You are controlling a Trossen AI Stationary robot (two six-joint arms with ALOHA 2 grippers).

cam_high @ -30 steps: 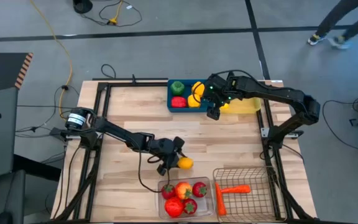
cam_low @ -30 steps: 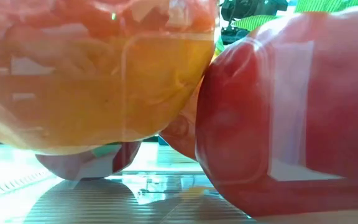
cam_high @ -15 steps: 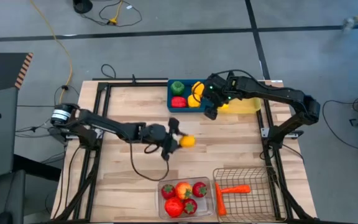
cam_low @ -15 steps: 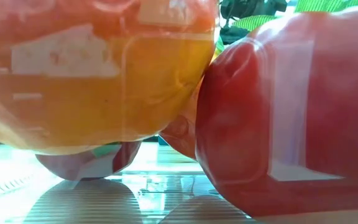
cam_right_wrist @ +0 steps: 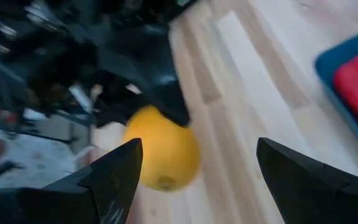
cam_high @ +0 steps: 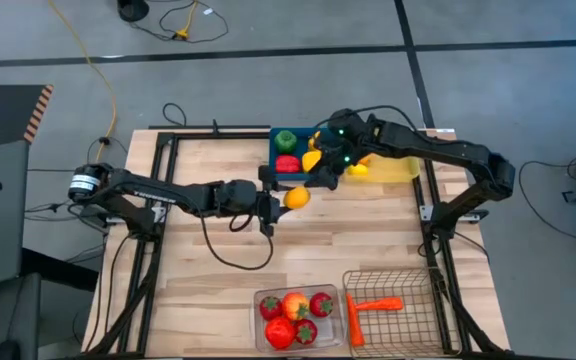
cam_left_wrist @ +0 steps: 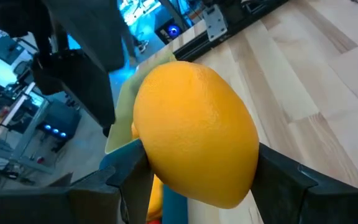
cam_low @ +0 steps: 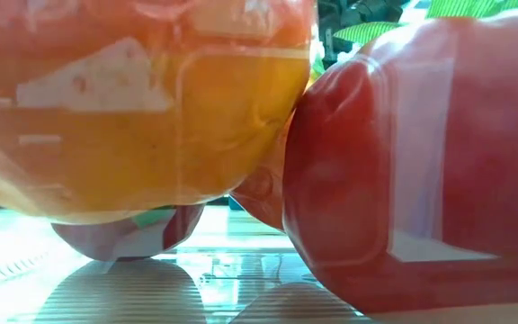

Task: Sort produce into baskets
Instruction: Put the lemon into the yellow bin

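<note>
Since the earlier frames the left end effector (cam_high: 286, 197) has carried the yellow-orange lemon (cam_high: 296, 197) from beside the clear plastic bin (cam_high: 299, 318) across the tabletop (cam_high: 368, 235) to just below the blue tray (cam_high: 308, 176). It is clenched on the lemon, whose rounded body fills the space between the two fingers (cam_left_wrist: 124, 174) in the left wrist view. The right end effector (cam_high: 330, 172) has shifted slightly toward it and hangs over the blue tray's near edge, fingers spread and holding nothing; its wrist view shows the lemon (cam_right_wrist: 161, 148) ahead between them, blurred.

The blue tray holds a green pepper (cam_high: 285, 140) and a red piece (cam_high: 287, 164); its yellow pieces are partly hidden by the right arm. The translucent yellow tray (cam_high: 400, 167) is mostly covered by that arm as well. The bin holds red and orange produce (cam_high: 295, 304), and the wire-mesh basket (cam_high: 411, 280) holds two carrots (cam_high: 376, 302). The low view is blocked by produce (cam_low: 151, 117) pressed close against the lens.
</note>
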